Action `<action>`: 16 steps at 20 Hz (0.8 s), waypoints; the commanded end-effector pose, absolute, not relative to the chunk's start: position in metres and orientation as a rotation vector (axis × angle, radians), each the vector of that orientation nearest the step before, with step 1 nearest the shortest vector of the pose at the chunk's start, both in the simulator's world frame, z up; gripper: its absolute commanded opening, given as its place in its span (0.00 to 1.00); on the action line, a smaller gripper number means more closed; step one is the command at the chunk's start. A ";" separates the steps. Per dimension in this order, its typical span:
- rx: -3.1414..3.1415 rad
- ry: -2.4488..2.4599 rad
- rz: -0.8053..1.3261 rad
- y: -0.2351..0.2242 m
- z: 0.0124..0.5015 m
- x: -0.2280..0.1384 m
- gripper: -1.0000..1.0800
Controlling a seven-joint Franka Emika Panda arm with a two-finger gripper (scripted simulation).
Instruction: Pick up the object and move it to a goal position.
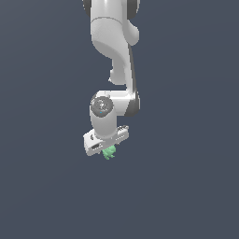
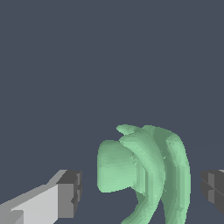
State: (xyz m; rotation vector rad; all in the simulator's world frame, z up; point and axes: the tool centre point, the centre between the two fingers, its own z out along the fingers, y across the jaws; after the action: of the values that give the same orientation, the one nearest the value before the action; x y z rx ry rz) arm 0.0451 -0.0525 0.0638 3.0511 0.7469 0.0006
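The mint-green lumpy object (image 2: 144, 175) sat between the gripper (image 2: 142, 192) fingers, its lower end cut off in the wrist view. The jaws stood wide, clear of it on both sides. In the exterior view the gripper body hid most of it.

The object (image 2: 144, 173) between the fingers is mint green — paler on its blocky lobe, deeper in the folds between its curved ridges. The gripper (image 2: 141, 192) has light grey-white fingers tipped with dark charcoal pads (image 2: 72, 192). The arm (image 1: 114, 51) above it is white with dark joint bands — all against a flat slate-blue backdrop.
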 end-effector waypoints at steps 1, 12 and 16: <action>3.051 0.748 0.000 -0.053 0.051 0.044 0.96; 3.051 0.751 0.000 -0.052 0.040 0.046 0.00; 3.051 0.751 0.000 -0.052 0.040 0.046 0.00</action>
State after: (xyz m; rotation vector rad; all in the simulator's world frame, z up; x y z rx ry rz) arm 0.0458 -0.0520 0.0397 3.0507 0.7513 -0.0003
